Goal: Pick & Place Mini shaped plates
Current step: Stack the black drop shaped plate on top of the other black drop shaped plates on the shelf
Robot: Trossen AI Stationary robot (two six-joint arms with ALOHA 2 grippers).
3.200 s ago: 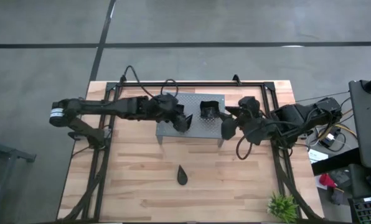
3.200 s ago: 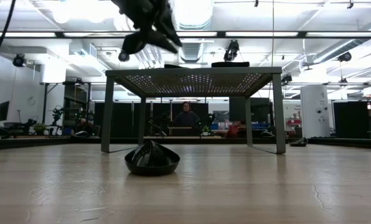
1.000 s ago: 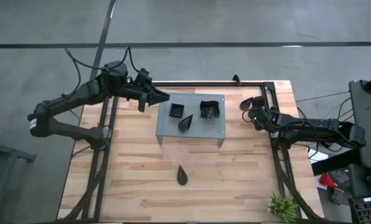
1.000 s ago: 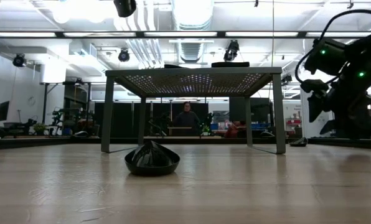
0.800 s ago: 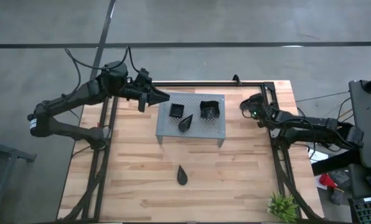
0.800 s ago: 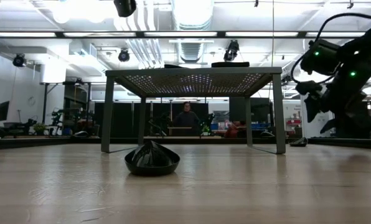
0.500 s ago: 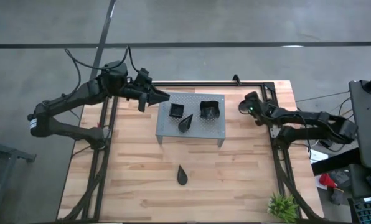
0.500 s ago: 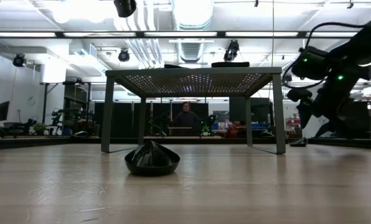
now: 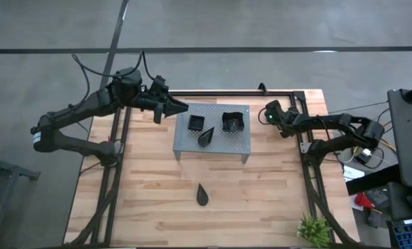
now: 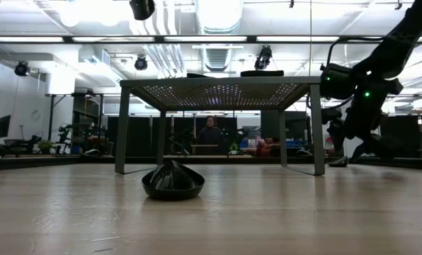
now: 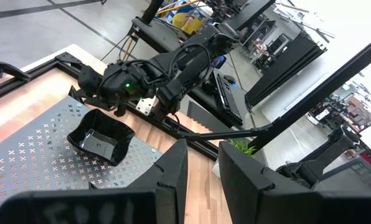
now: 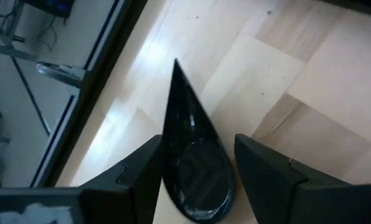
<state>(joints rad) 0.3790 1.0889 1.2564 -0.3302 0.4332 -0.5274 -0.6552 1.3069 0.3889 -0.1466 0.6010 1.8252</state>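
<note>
Since 3.2 s ago, both arms have pulled off the rack (image 9: pixel 212 128). My left gripper (image 9: pixel 179 106) hangs by its far left corner, fingers a narrow gap apart, empty. My right gripper (image 9: pixel 270 115) sits right of the rack, fingers (image 12: pixel 264 168) closing on a teardrop plate (image 12: pixel 195 168). On the rack: two square plates (image 9: pixel 195 123) (image 9: pixel 232 122) and a teardrop (image 9: pixel 206 136). One more teardrop (image 9: pixel 202 195) lies on the table (image 9: pixel 151 200).

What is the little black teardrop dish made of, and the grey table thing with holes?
The teardrop dish looks like glossy ceramic or hard plastic: light glints on its black surface. The rack looks like matte grey sheet metal, punched with rows of small holes.
</note>
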